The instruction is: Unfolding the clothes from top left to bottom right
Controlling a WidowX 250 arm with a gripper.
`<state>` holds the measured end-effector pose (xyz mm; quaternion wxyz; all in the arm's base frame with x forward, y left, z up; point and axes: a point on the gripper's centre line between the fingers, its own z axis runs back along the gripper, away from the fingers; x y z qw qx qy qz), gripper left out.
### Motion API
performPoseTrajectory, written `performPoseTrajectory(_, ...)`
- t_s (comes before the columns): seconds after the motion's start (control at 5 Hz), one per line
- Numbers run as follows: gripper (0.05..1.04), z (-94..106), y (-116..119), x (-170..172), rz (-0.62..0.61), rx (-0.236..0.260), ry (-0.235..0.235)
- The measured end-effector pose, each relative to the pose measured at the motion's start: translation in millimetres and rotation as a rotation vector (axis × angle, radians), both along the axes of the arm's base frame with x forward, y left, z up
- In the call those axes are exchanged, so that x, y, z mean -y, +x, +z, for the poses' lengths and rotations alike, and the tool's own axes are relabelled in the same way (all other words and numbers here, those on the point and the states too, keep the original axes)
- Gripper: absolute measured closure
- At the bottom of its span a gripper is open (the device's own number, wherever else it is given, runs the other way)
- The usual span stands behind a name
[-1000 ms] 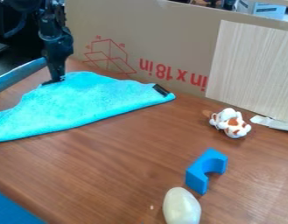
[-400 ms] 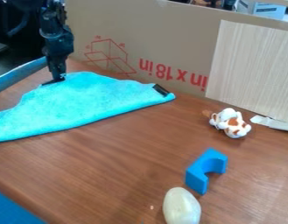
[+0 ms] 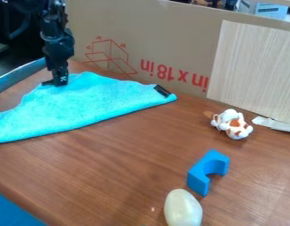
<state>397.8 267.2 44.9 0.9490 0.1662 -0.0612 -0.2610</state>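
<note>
Cardboard [image 3: 182, 35] stands behind a brown table [image 3: 123, 167], and the cloth [image 3: 88, 103] lies on the table's left side in a rough triangle, apparently folded over. At its upper left edge is the gripper [image 3: 56, 83], low against the fabric; how far open it is, and whether it has hold of any cloth, I cannot tell. The fuzzy cloth looks light, limp and hardly slippery, with nothing to break. Best pinch just the top layer near that upper corner, since catching both would likely drag the whole bundle.
</note>
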Motion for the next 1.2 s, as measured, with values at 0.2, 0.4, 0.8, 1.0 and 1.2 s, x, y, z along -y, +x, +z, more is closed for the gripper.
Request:
performPoseTrajectory(0.2, 0.106, -2.6, -0.4, -1.1, 0.004, -0.006, 0.003)
performPoseTrajectory(0.4, 0.400, -4.8, -0.6, -0.9, 0.007, -0.009, 0.000)
performPoseTrajectory(0.8, 0.902, -5.1, 1.4, -1.2, -0.005, 0.002, 0.000)
performPoseTrajectory(1.0, 1.011, -5.6, 3.0, 3.0, -0.021, 0.013, -0.027)
performPoseTrajectory(1.2, 1.029, -3.4, -0.8, 3.0, -0.030, 0.027, -0.060)
